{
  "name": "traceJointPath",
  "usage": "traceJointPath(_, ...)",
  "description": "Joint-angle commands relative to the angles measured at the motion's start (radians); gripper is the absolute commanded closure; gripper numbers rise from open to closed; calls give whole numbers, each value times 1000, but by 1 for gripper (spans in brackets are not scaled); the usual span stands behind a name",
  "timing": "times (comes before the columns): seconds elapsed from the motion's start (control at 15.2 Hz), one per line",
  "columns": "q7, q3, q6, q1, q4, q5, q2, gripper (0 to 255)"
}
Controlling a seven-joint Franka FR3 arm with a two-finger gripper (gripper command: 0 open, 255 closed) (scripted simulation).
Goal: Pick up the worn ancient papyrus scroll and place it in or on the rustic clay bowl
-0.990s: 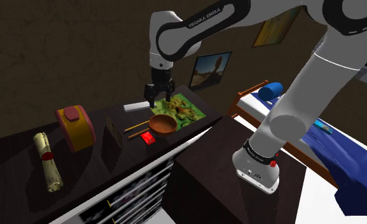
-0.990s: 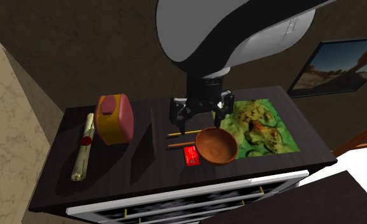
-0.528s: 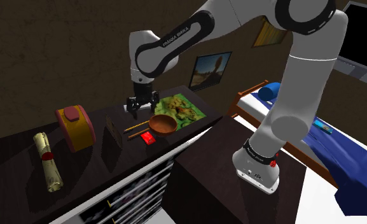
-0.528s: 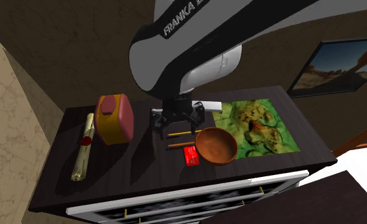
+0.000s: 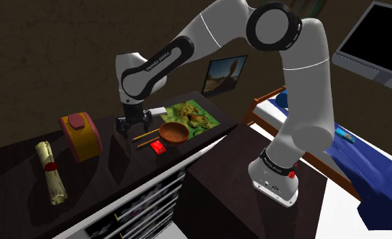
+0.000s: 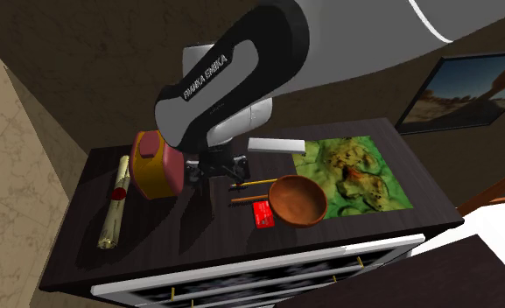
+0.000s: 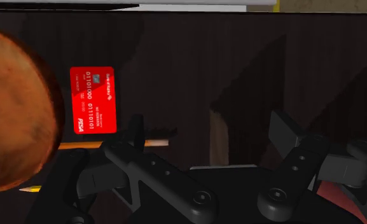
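One camera sits beside and a little behind the stand (image 5: pixel 221 190), fairly far back, looking down and leftward over the dark dresser top (image 5: pixel 24 170); the second hangs closer, above the drawer front (image 6: pixel 268 276), facing the wall (image 6: pixel 110 70) and tilted down onto the same top; the third rides on the gripper (image 7: pixel 210 130), very near the surface, staring along the fingers at it; all three take in the bowl (image 5: pixel 174 131) and the red card (image 5: pixel 159 146).

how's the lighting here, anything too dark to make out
Shoulder view: dim, yet the pale rolled scroll with a red seal stands out on the dark tabletop. Second exterior view: the black gripper blends into that dark top. Wrist view: mostly dark; the white dresser edge is brightest.
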Motion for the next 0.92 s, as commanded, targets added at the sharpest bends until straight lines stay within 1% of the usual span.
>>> traceJointPath(0.0,18,-11,-14,19,92,-9,84,0)
traceJointPath(0.13,37,-21,-31,41,189,-14,170,0)
traceJointPath(0.2,42,-23,-36,47,217,-15,194,0)
traceJointPath(0.66,45,-29,30,61,206,-20,248,0)
traceJointPath(0.86,45,-29,35,63,205,-21,252,0)
